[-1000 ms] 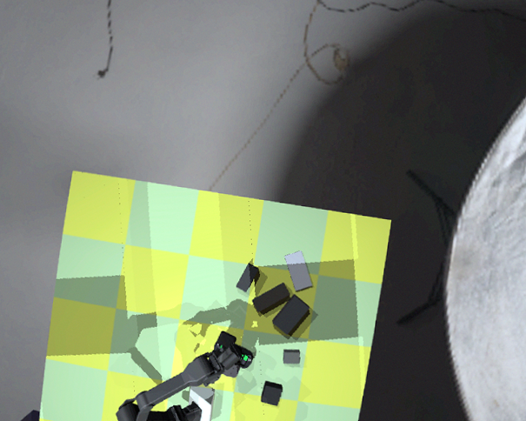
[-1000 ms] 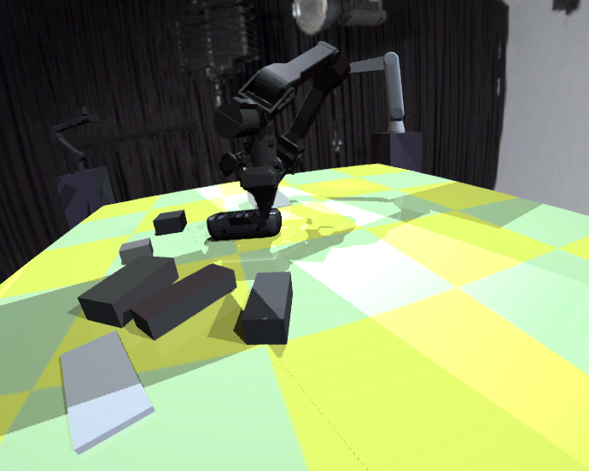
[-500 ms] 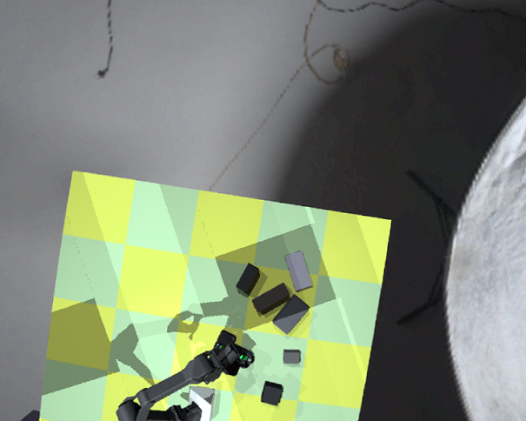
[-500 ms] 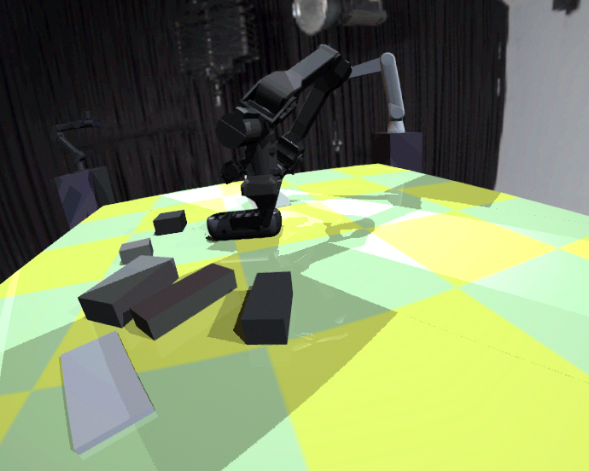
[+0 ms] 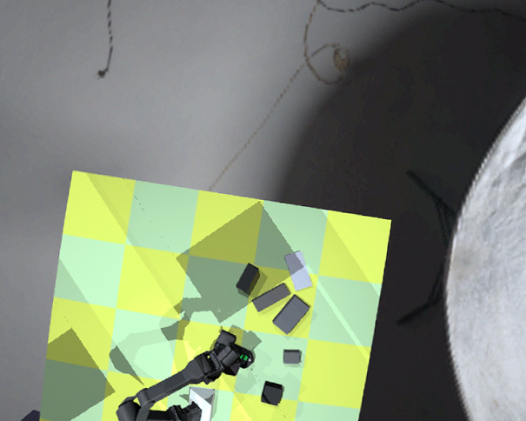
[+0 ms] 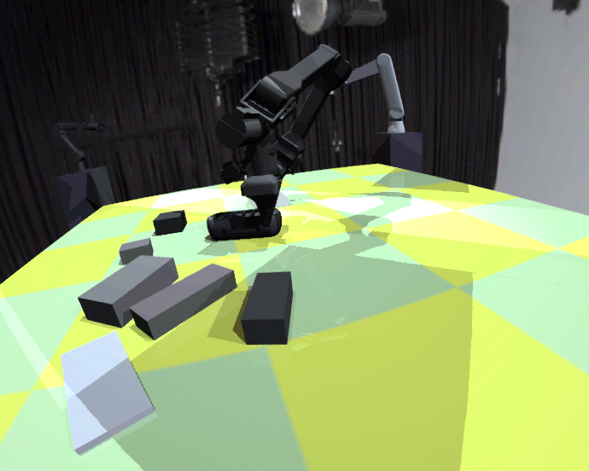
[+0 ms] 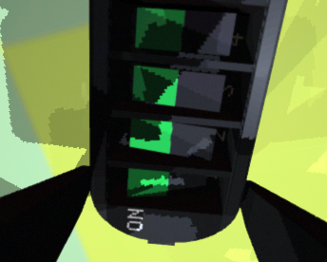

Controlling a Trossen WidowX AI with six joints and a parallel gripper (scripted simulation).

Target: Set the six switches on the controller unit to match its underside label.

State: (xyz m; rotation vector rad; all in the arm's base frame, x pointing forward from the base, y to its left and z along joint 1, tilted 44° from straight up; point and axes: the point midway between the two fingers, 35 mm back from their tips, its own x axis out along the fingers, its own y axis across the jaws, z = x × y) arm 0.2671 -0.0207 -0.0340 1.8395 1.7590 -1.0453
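Observation:
The dark grey controller unit (image 5: 247,359) (image 6: 220,226) (image 7: 166,233) sits base down on the bench. The wrist view shows its rounded end with the print "ON" and four rocker switches, green halves on the left and dark halves on the right. Which ends are pressed down is hard to tell in the patchy shadow. The other switches are outside that view, and the label underneath is hidden. My gripper (image 6: 269,221) (image 7: 165,181) points down and is shut on the controller unit, one finger on each long side near the rounded end.
A black block (image 5: 247,279) (image 6: 267,306), two long grey blocks (image 5: 271,297) (image 5: 290,314) and a pale flat plate (image 5: 298,271) (image 6: 105,392) lie beyond the unit. A small grey block (image 5: 292,356) (image 6: 136,251) and a small black block (image 5: 272,393) (image 6: 170,223) lie to its side.

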